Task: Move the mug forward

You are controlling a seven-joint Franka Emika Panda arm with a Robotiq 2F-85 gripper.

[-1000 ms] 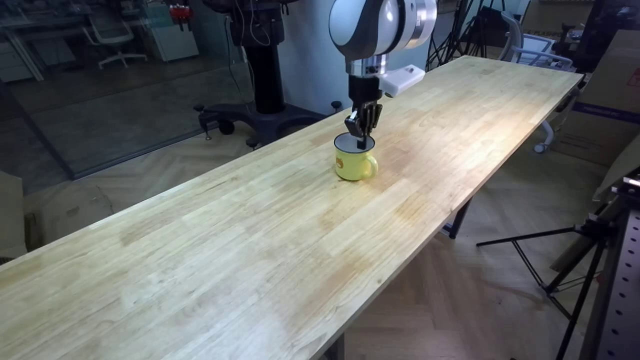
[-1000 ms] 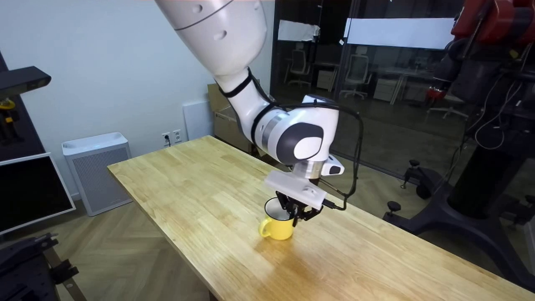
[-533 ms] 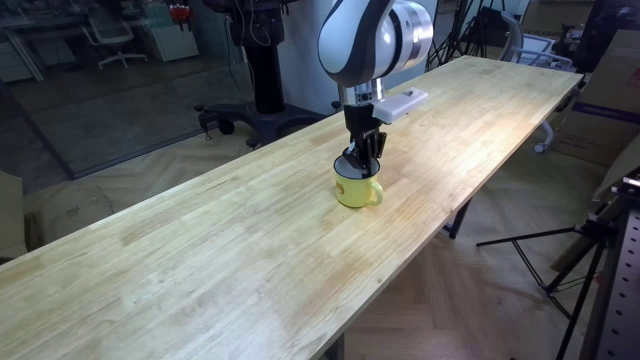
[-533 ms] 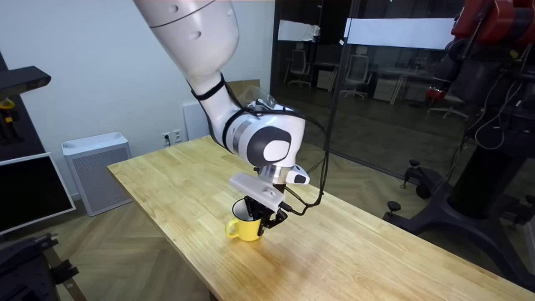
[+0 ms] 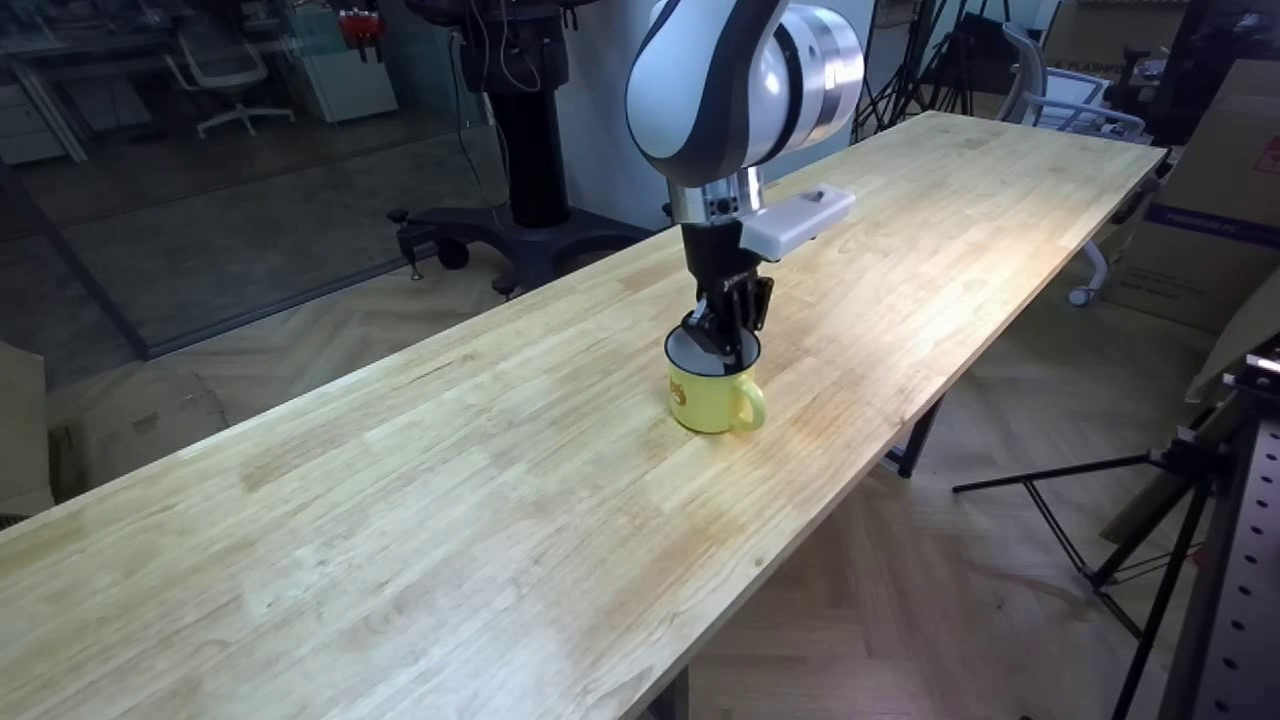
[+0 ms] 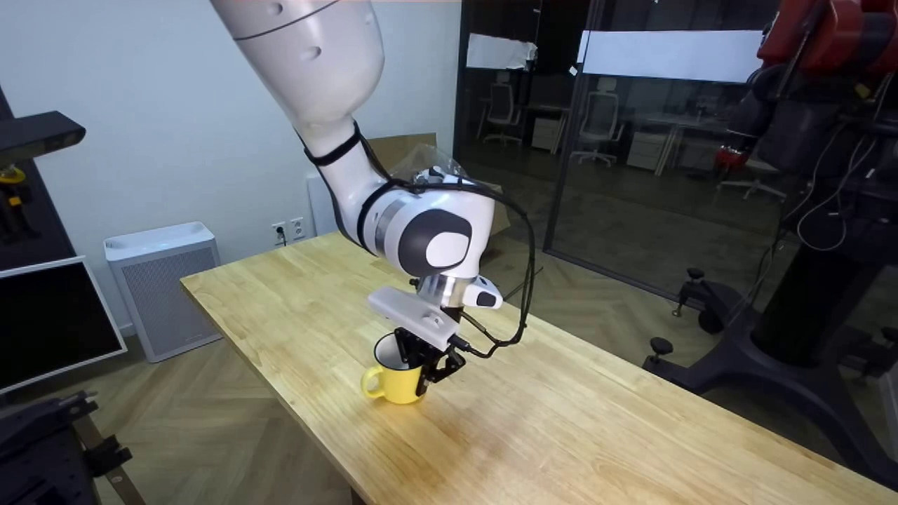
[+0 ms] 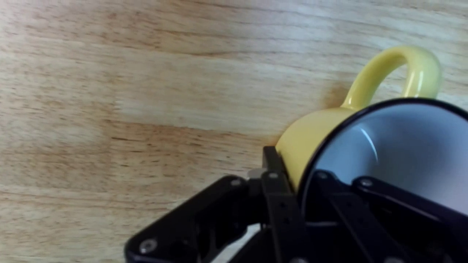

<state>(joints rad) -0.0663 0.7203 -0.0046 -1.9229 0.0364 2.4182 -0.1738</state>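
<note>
Mug point(image 5: 705, 404) and gripper point(image 7: 298, 179) have shifted together since the earlier frames: the pair sits lower in an exterior view, and in an exterior view the mug point(image 6: 398, 384) stands further left, below and left of the frame's middle. The gripper is clamped on the mug's wall. One finger point(image 7: 340, 199) reaches down inside the rim, its mate lies against the outer side, and the dark rim passes between them at the lower right of the wrist view. From there the mug runs off the right edge, its handle point(image 7: 424, 75) turned to the upper right, apart from the fingers. In both exterior views the mug is upright, its mouth under the gripper; whether its base touches the table point(image 5: 400, 520), I cannot tell. Above the gripper juts a pale bar point(image 6: 412, 315); the white arm point(image 6: 309, 70) slopes in from the upper left in an exterior view, a black cable point(image 6: 530, 259) looping beside it. Past the table, in an exterior view, a wheeled stand point(image 5: 533, 160) rises left of centre at the top, and a tripod point(image 5: 1195, 455) stands at the lower right. In an exterior view, a white unit point(image 6: 168, 287) and a dark screen point(image 6: 56, 322) stand at the left.
</note>
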